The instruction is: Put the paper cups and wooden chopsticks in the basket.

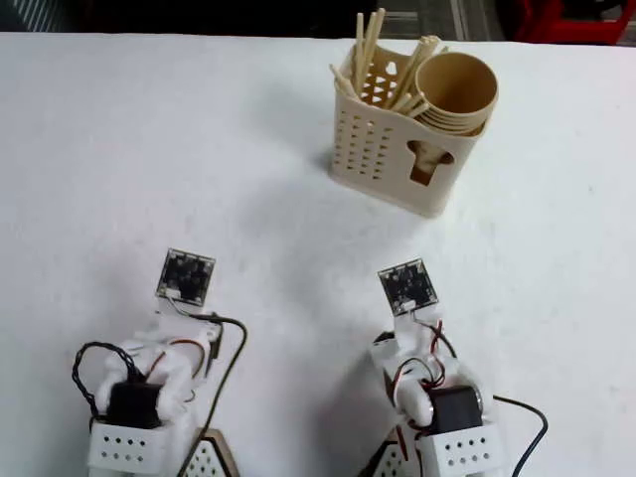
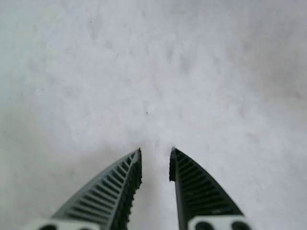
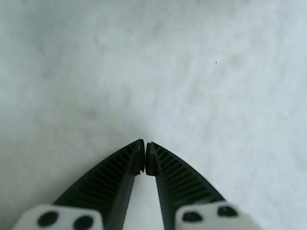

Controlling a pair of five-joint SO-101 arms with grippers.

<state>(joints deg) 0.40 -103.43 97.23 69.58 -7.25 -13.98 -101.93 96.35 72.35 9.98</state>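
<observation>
A cream perforated basket [image 1: 383, 149] stands on the white table at the back, right of centre. Stacked paper cups [image 1: 457, 91] sit in its right side, and several wooden chopsticks [image 1: 373, 50] stick up out of its left side. Both arms rest folded near the front edge, well short of the basket. The left arm [image 1: 149, 373] is at the front left, and its gripper [image 2: 155, 152] hovers over bare table, slightly open with nothing between the fingers. At the front centre-right is the right arm [image 1: 432, 383]; its gripper [image 3: 145, 143] is shut, tips touching, holding nothing.
The white table [image 1: 149, 149] stretches wide between the arms and the basket. Dark cables [image 1: 89, 363] loop beside each arm base. Dark objects line the far edge behind the table.
</observation>
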